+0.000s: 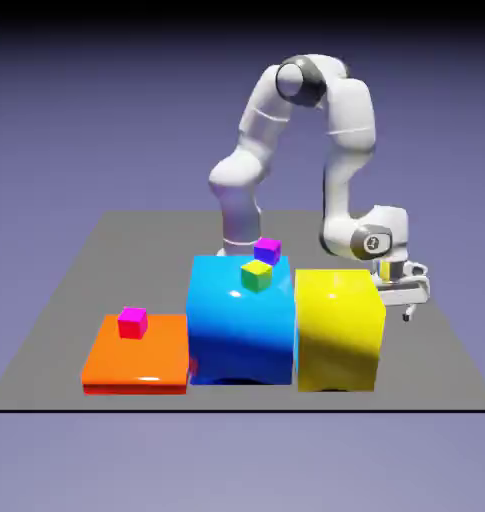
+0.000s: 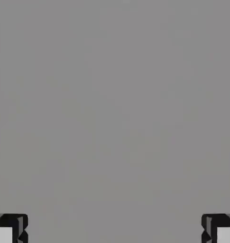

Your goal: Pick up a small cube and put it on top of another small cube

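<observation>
Grey tabletop, blue-violet backdrop. Tiny purple cube by the far edge of the big blue block's top, presumably raised as the stacking base. White two-finger gripper parted, empty, near the tabletop's right edge. Teal cube: not visible. No containers.

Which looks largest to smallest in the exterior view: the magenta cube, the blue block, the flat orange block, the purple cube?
1. Blue block
2. Flat orange block
3. Magenta cube and purple cube: too alike to rank
</observation>
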{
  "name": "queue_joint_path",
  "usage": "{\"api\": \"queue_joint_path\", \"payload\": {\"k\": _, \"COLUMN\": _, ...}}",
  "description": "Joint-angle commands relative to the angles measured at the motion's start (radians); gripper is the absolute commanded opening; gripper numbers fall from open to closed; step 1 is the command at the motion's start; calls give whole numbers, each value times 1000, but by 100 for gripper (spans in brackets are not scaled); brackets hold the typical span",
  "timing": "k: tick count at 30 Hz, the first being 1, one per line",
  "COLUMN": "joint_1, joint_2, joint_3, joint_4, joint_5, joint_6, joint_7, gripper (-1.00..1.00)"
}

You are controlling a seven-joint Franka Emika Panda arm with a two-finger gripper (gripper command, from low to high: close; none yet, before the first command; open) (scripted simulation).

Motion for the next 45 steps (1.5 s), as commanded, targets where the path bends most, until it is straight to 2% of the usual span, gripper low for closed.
{"api": "queue_joint_path", "payload": {"k": 1, "joint_1": -35, "joint_2": -9, "joint_3": 36, "joint_4": -11, "joint_5": -22, "joint_6": -15, "joint_7": 25, "gripper": 0}}
{"api": "queue_joint_path", "payload": {"k": 36, "joint_1": -1260, "joint_2": -329, "joint_3": 1296, "joint_4": -380, "joint_5": -792, "joint_6": -546, "joint_7": 896, "gripper": 0}}
{"api": "queue_joint_path", "payload": {"k": 38, "joint_1": -1264, "joint_2": -326, "joint_3": 1307, "joint_4": -382, "joint_5": -813, "joint_6": -548, "joint_7": 897, "gripper": 0}}
{"api": "queue_joint_path", "payload": {"k": 45, "joint_1": -1204, "joint_2": -72, "joint_3": 1139, "joint_4": -317, "joint_5": -968, "joint_6": -733, "joint_7": 887, "gripper": 0}}
